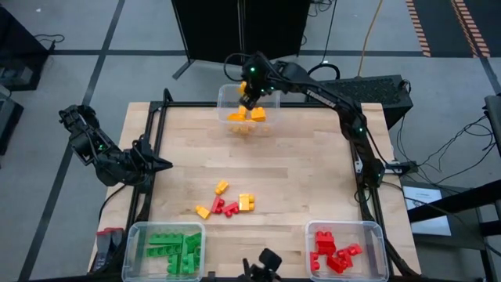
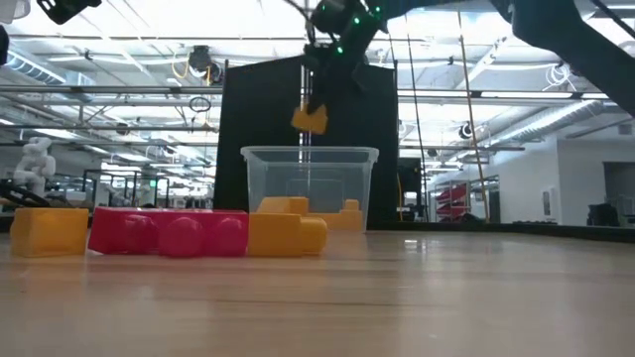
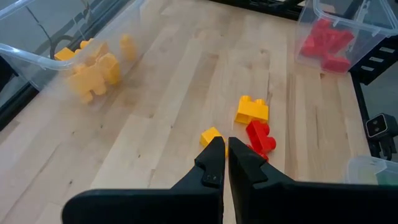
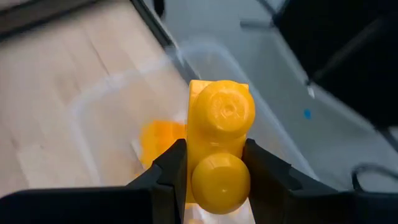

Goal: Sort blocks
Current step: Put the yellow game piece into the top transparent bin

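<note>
The right gripper (image 1: 249,97) hung above the clear far bin (image 1: 227,95) at the table's back edge, its fingers clamped on a yellow block (image 4: 219,149), studs toward the wrist camera. In the low view the block (image 2: 310,118) sat well above the bin's rim, with other yellow blocks (image 1: 246,115) already inside. The step in hand appeared to be the drop: the next move would call for lowering over the opening and letting go so the block lands inside the walls, not on the rim. The left gripper (image 3: 226,163) waited near the table's left edge, fingers closed on nothing. A small cluster of red and yellow blocks (image 1: 227,204) lay unsorted mid-table, between the green bin (image 1: 135,235) and the red bin (image 1: 377,233) at the near edge.
</note>
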